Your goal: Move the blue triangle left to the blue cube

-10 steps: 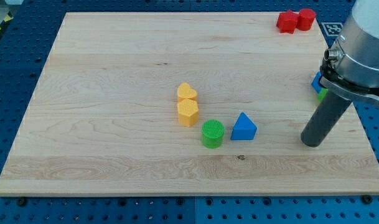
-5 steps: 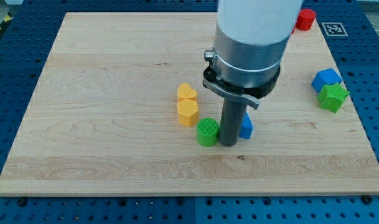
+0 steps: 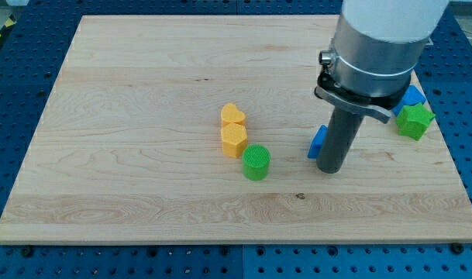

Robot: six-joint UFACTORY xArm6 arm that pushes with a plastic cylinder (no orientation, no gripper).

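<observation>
- The pale wooden counter (image 3: 142,93) carries all the blocks; there are no containers on it.
- My tip (image 3: 329,168), the lower end of the straight dark rod that serves as end effector, rests on the counter; it has no jaws and holds nothing.
- The small blue triangle block (image 3: 318,142) sits just at the view's left of the rod, touching it and largely hidden behind it.
- The blue cube (image 3: 411,97) lies near the counter's right edge, mostly visible, only its left edge covered by the arm's grey housing.
- A green star block (image 3: 415,122) sits just below the cube, touching it.
- A ribbed green cylinder (image 3: 256,163) stands near centre.
- Beside it are a yellow heart block (image 3: 233,115) and a yellow hexagonal block (image 3: 234,140), touching each other.
</observation>
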